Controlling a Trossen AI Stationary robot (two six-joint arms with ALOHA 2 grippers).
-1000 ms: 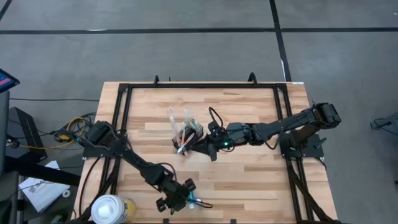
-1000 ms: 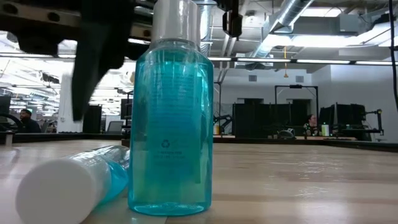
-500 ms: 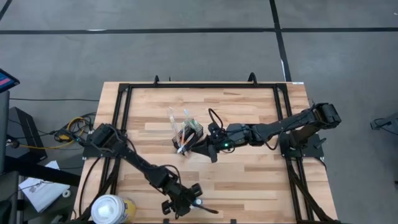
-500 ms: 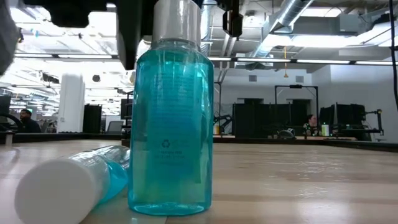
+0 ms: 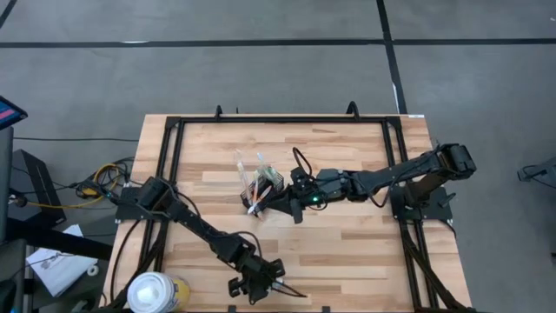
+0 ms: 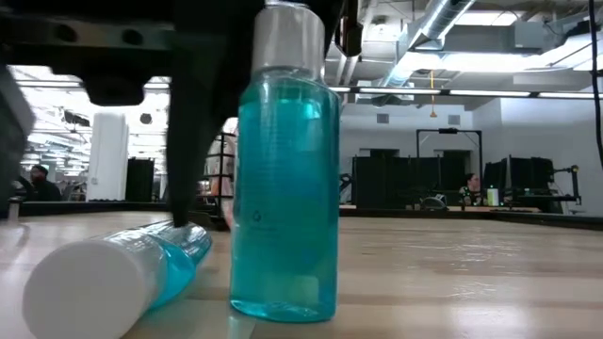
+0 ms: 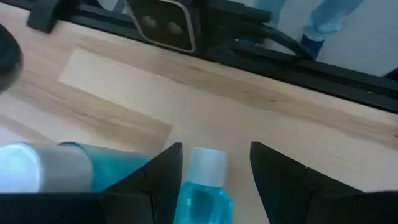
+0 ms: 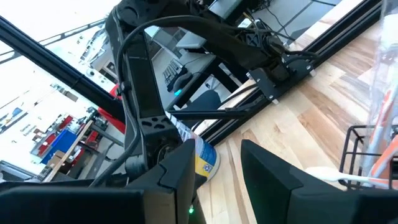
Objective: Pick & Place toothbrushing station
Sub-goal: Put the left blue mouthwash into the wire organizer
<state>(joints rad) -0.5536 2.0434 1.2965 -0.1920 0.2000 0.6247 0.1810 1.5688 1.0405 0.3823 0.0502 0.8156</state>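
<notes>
The black wire-mesh holder point(image 5: 262, 188) stands on its base at mid-table, with slim white toothbrushes point(image 5: 254, 172) sticking up out of it; it also shows in the right wrist view point(image 8: 368, 149). My right gripper point(image 5: 280, 206) is open just to the right of the holder and holds nothing. My left gripper point(image 5: 258, 284) is open near the table's front edge. Its fingers stand on either side of the white cap point(image 7: 207, 163) of an upright teal bottle point(image 6: 287, 188). My left gripper comes at the upright teal bottle from above, slanting down. The inner side of one finger point(image 6: 200, 141) lies against the bottle's upper side point(image 6: 241, 141); the other finger point(image 7: 283, 180) stands apart from the cap. The bottle stands on its base on the table.
A second teal bottle with a white cap point(image 6: 89, 282) lies on its side beside the upright one. A large white-and-yellow round container point(image 5: 155, 292) stands at the front left corner. A black frame point(image 5: 282, 119) runs around the table's edges. People sit in the room behind.
My left gripper has come down around the upright teal bottle and gone a little toward the table's right edge. The bottle has slid along the table toward the right edge and stays upright. The lying bottle has stayed in place.
</notes>
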